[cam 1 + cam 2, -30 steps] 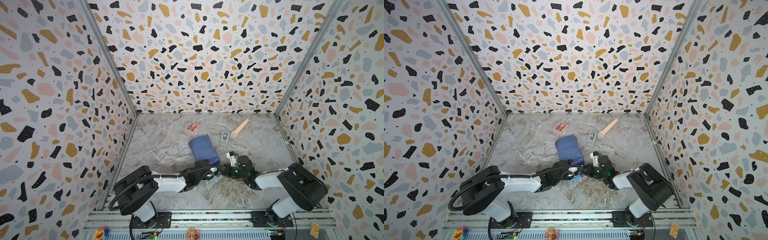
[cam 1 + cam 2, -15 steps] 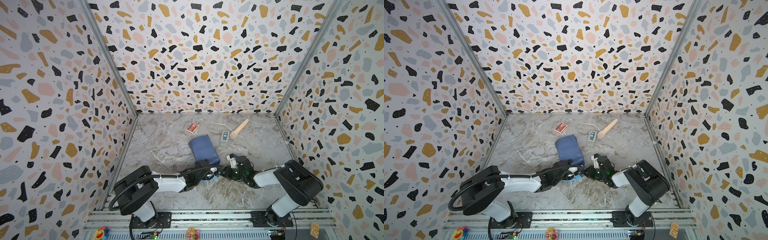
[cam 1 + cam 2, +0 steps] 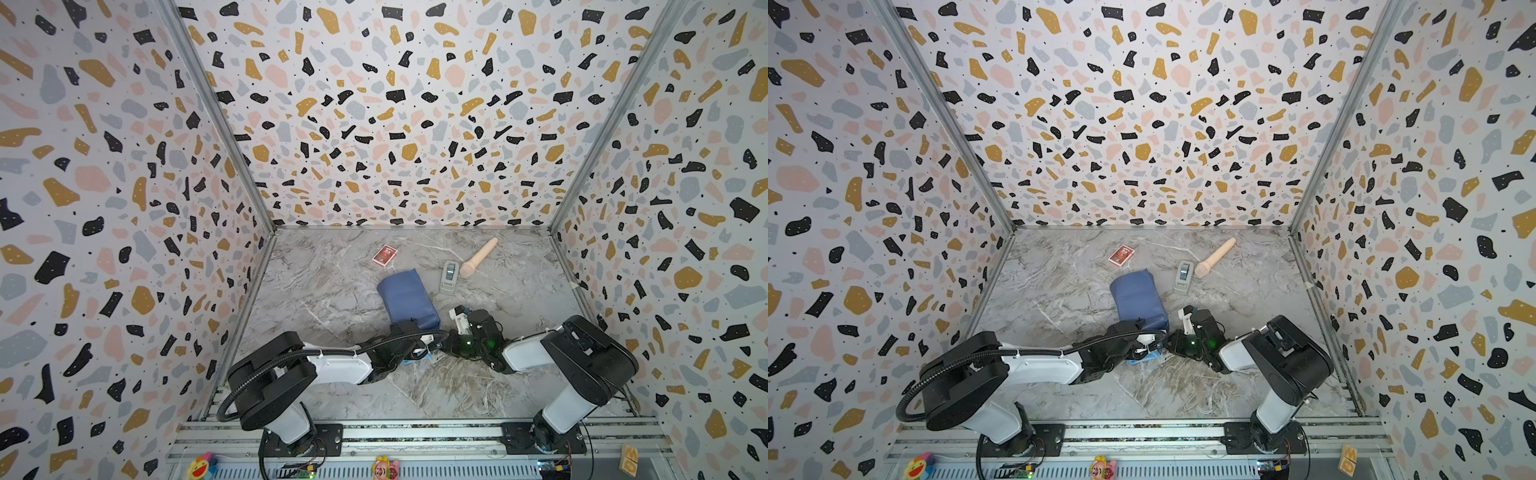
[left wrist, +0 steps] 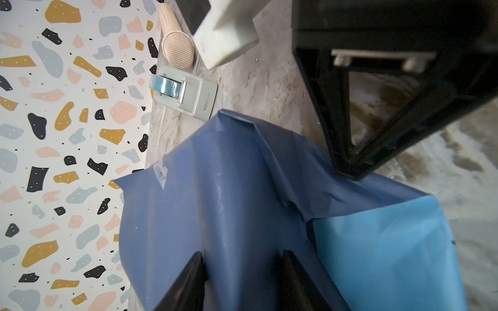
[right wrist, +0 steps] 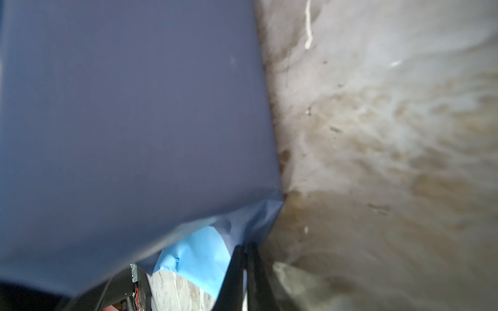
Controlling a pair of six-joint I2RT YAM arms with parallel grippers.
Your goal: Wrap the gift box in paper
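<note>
Both arms reach low to the middle; left gripper (image 4: 242, 258) jaws half apart, right gripper (image 5: 246, 251) jaws closed

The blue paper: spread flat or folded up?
Folded into a bulky bundle: the paper shows creases and a tape strip in the left wrist view.

Unseen beneath paper (image 3: 409, 299): gift box.

There is a small dark brand mark on the grey base of the tape dispenser (image 4: 188, 94), too blurred to read. The red card pack (image 3: 384, 254) has unreadable print. The block (image 3: 1348, 459) on the front rail has illegible dark letters.
</note>
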